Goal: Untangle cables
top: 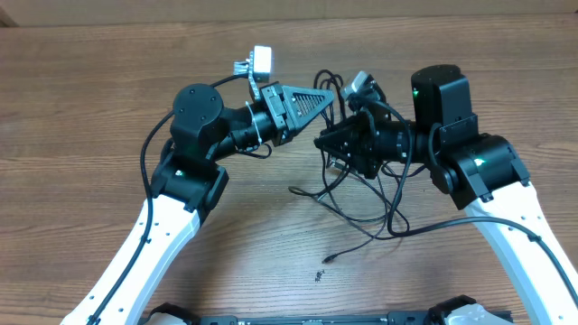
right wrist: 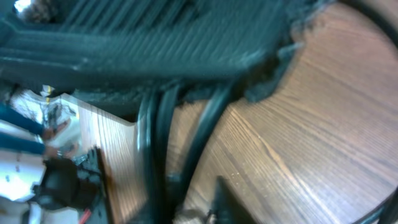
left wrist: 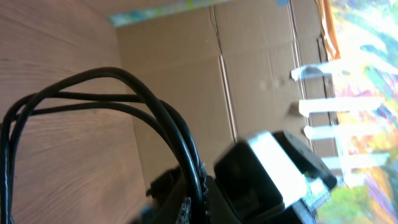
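Note:
The cables (top: 361, 194) are thin black cords lying in a loose tangle on the wooden table (top: 90, 108) between my two arms. One plug end (top: 330, 259) trails toward the front. My left gripper (top: 327, 93) points right and is shut on a few strands that loop up from the tangle. In the left wrist view those cables (left wrist: 124, 78) arch down between its jaws (left wrist: 193, 199). My right gripper (top: 323, 142) points left just below it, closed on other strands. The blurred right wrist view shows cables (right wrist: 152, 143) running down beside one dark finger (right wrist: 227, 202).
A small dark speck (top: 319, 275) lies near the plug end. A cardboard wall (left wrist: 249, 74) stands behind the table's far edge. Thicker black arm cables hang beside both arms. The two grippers are almost touching above the tangle.

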Controlling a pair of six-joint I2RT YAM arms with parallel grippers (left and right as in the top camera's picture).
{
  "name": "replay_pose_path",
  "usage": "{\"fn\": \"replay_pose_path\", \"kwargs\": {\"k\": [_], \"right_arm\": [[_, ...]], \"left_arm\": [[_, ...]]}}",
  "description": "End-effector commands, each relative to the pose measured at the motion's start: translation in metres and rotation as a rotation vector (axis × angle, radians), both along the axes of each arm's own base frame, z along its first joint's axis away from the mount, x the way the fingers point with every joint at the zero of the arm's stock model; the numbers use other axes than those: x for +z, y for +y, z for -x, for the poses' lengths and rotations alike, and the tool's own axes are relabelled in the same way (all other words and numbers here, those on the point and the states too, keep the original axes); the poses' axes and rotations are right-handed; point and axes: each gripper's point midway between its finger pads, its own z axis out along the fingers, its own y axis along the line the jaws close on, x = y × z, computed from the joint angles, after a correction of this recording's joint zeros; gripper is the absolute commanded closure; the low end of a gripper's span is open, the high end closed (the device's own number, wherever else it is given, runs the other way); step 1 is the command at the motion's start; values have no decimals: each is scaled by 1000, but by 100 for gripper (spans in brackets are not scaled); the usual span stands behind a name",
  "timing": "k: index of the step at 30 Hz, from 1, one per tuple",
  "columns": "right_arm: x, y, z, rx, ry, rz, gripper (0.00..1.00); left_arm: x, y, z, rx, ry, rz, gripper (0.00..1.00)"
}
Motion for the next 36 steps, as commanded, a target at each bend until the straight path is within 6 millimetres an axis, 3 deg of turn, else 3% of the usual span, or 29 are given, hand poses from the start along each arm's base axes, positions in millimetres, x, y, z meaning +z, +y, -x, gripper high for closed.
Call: {"fn": "replay_pose_path", "kwargs": {"k": [1,9,12,13,23,27,36], "right_arm": [[-4,-1,1,-6,28,9,96],[-11,-3,9,-10,87,25,96],[-11,-3,9,-21,114,16,96],[-11,-3,9,-31,130,11,96],[-11,-3,9,-38,143,9,96],[-12,-4,10,-38,148,11,96],[-14,-5,10,-45,152,18,96]], "left_arm": [[5,18,-16,98,-52,-22,96],[-25,63,-48,266,23,-118,96],[-41,85,-60,349,24,-193,96],[-57,104,-66,399,30,-271,96],[-94,154,-70,467,45,-464,96],[-98,165,-72,500,66,-477,96],[-108,168,-68,466,6,-577,96]]}}
